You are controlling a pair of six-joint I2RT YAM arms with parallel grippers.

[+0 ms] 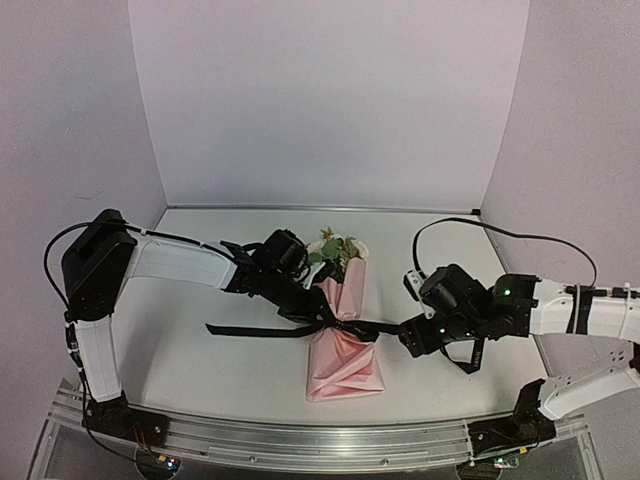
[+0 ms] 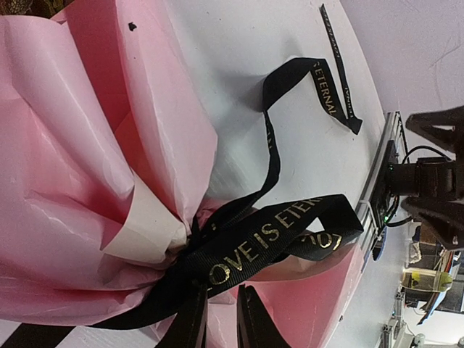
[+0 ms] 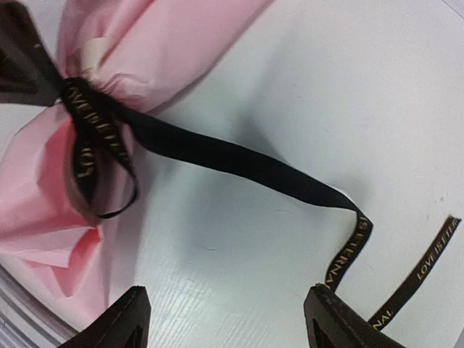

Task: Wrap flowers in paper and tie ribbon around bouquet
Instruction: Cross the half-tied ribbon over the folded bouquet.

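Note:
The bouquet [image 1: 340, 330] lies mid-table, a pink paper [image 2: 72, 145] cone with the flowers [image 1: 335, 248] at its far end. The black ribbon [image 2: 275, 232] with gold lettering is knotted round its waist, with a loop and tails running left and right. My left gripper [image 1: 312, 305] sits right at the knot. Its fingers [image 2: 257, 319] stand a narrow gap apart, with paper showing between and the ribbon crossing their tips [image 2: 221, 304]. My right gripper [image 1: 408, 335] is open by the right tail [image 3: 239, 159], which passes by one fingertip [image 3: 330, 308]; nothing is between the jaws [image 3: 228, 304].
The white table [image 1: 200, 300] is enclosed by pale walls at the back and sides. A metal rail [image 1: 300, 440] runs along the near edge by the arm bases. The ribbon's left tail [image 1: 250, 328] trails over the table.

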